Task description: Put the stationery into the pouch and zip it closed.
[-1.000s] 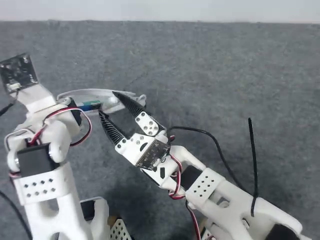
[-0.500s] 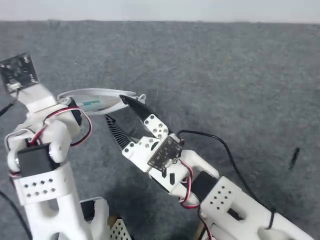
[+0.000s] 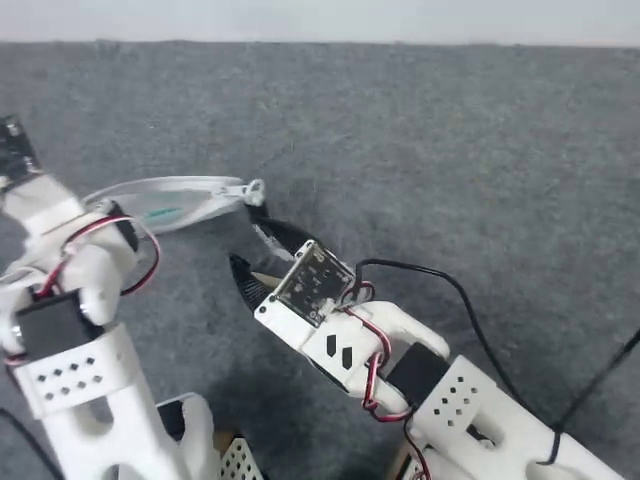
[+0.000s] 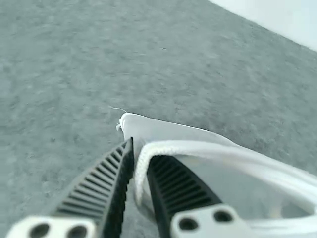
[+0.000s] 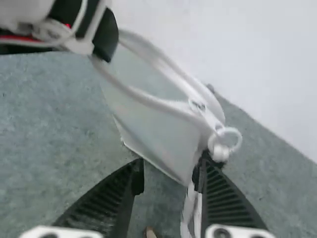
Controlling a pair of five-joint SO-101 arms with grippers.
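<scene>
Pouch (image 3: 180, 200), white and translucent, held at the left of the high view over the grey counter (image 3: 450, 150) by the left end effector (image 4: 139, 154), whose two ribbed fingers (image 4: 111, 186) are clamped on the zip rim. The mouth is open, its two edges bowed apart, and the ring-shaped zip pull (image 3: 252, 189) sits at the end farthest from the left arm. The right end effector (image 3: 243, 242) has its jaws spread just beside that end. In the right wrist view the pouch's corner lies between the fingertips, the pull close to one; contact cannot be told.
</scene>
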